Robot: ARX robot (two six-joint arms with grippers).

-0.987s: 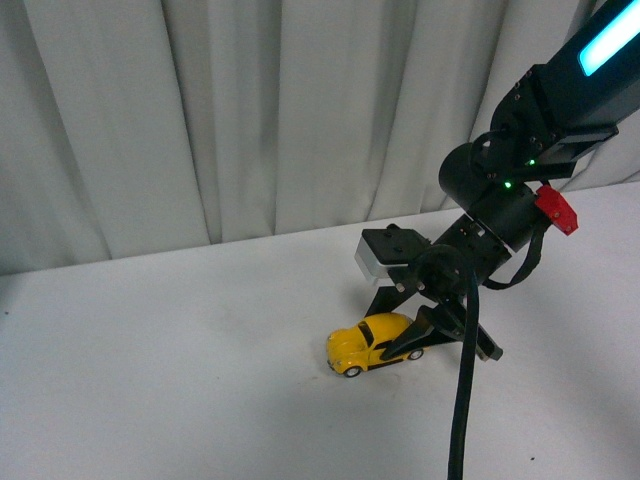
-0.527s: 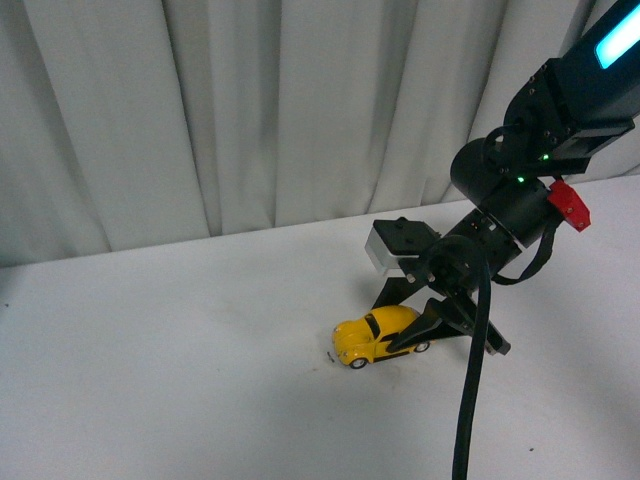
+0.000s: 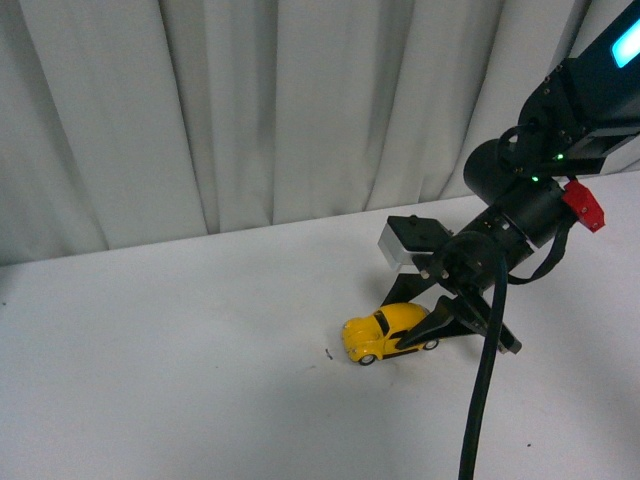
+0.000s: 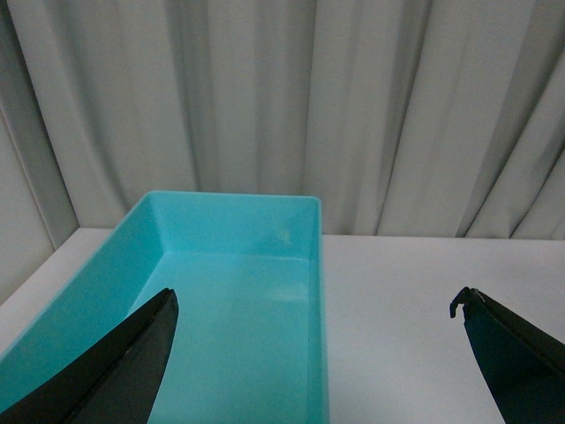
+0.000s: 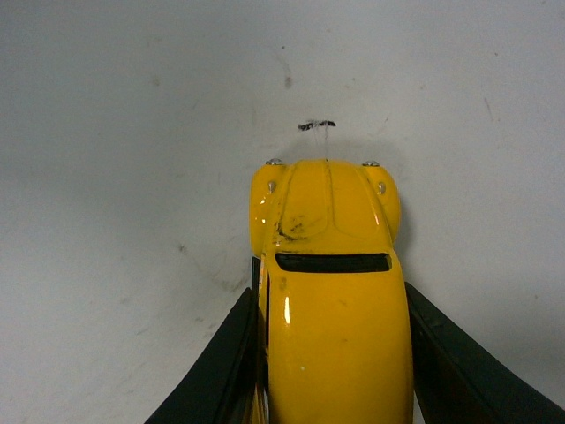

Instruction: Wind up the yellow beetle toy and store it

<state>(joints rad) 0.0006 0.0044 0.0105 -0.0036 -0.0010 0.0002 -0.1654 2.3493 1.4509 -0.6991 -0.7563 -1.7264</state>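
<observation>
Two claws are shown. Furthest left, the left gripper (image 4: 311, 305) is held with its black fingers spread wide and nothing between them. It faces a rectangular turquoise plastic bin (image 4: 238, 225) whose far end is set close to the foot of the pale pleated curtain (image 3: 250, 110). Further right, and well forward of that curtain, the small glossy yellow beetle toy (image 3: 385, 325) is seen on its wheels on the white tabletop (image 3: 150, 380). Its rear flanks are pinched by the right gripper (image 3: 398, 338). In the right wrist view both black fingers (image 5: 231, 358) are seen pressed against the body, one at each side.

Trouble is judged likeliest from the grip. The body is rounded and slick, so it could be squeezed out forward if it is dragged unevenly. If the wheels are lifted or allowed to skid during the pull-back, the spring may not be wound at all. A wound toy let go on the table could be sent running off. The bin is not seen in the front view, so a long carry is expected.

No brand, label or legible writing is found. Only a small dark mark (image 5: 316, 124) is made out on the table just before the toy's nose, and nothing readable is borne by the red tag (image 3: 585, 205) on the arm.
</observation>
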